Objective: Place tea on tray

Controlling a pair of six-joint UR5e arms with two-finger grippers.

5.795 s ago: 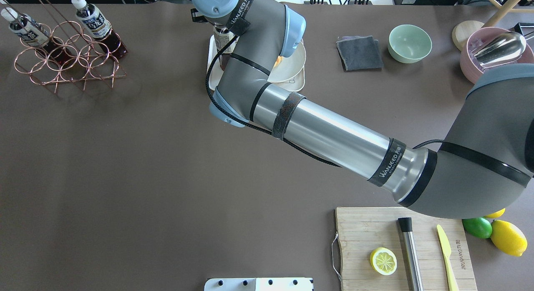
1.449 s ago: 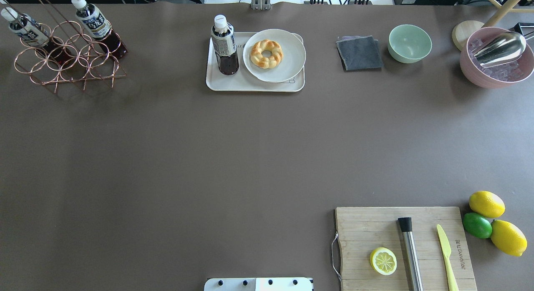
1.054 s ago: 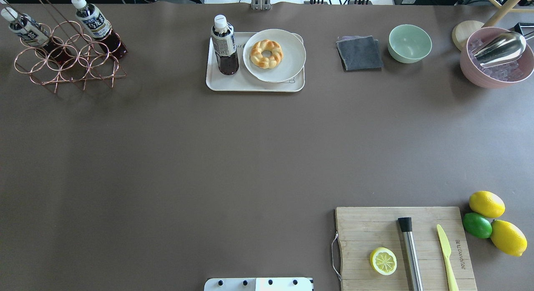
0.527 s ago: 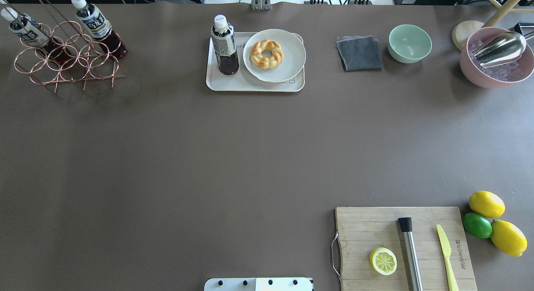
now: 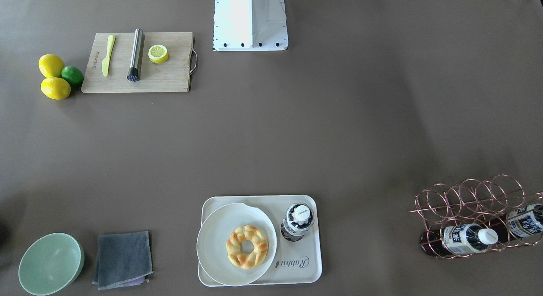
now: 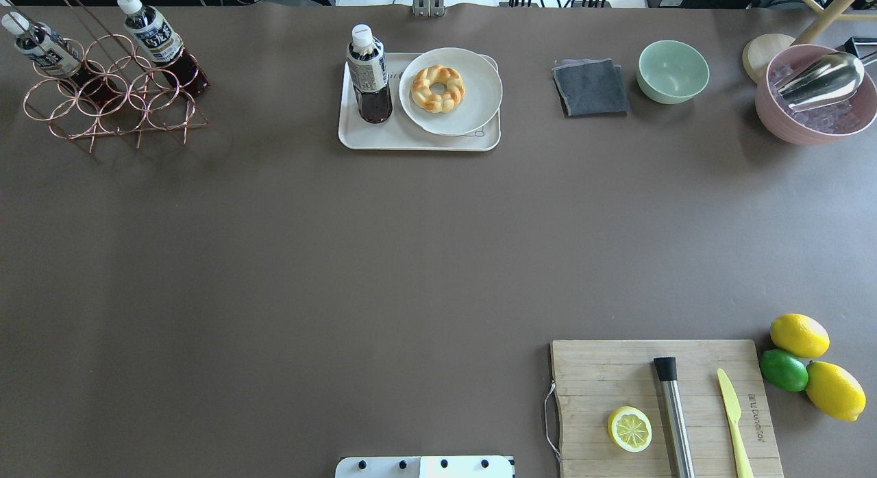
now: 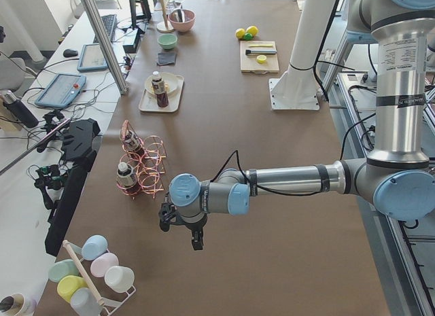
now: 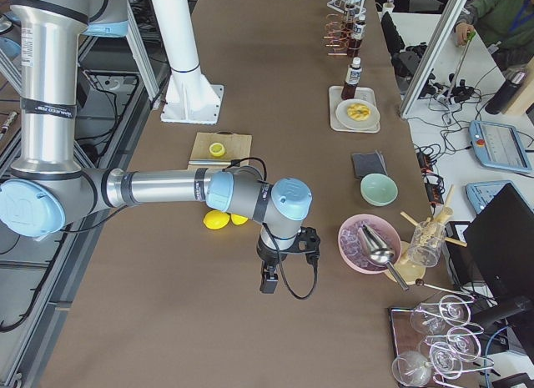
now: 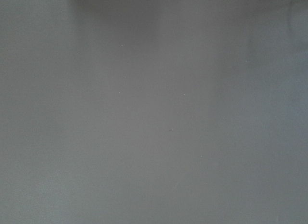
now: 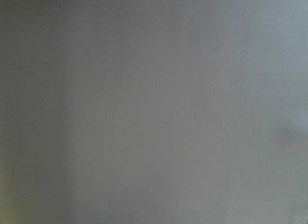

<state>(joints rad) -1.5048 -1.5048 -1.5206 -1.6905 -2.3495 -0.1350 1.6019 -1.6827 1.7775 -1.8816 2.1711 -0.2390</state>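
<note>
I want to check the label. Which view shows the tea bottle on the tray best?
Overhead exterior: the tea bottle shows its side, label and cap. Front-facing sees it nearly cap-on; both side views show it small and far; wrist views miss it.

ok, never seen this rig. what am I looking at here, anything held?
Two robot arms at a brown table, each ending in two-finger jaws. Two pictures look down: one from behind the robot, one facing it. Two are from the table's ends, showing the left arm and the right arm low over the table. The two grey ones are wrist cameras, showing only blank surface. A tea bottle stands upright on the tray, beside a plate with a donut. Two more bottles sit in a copper rack. I see nothing held; open or shut, I cannot tell.
</note>
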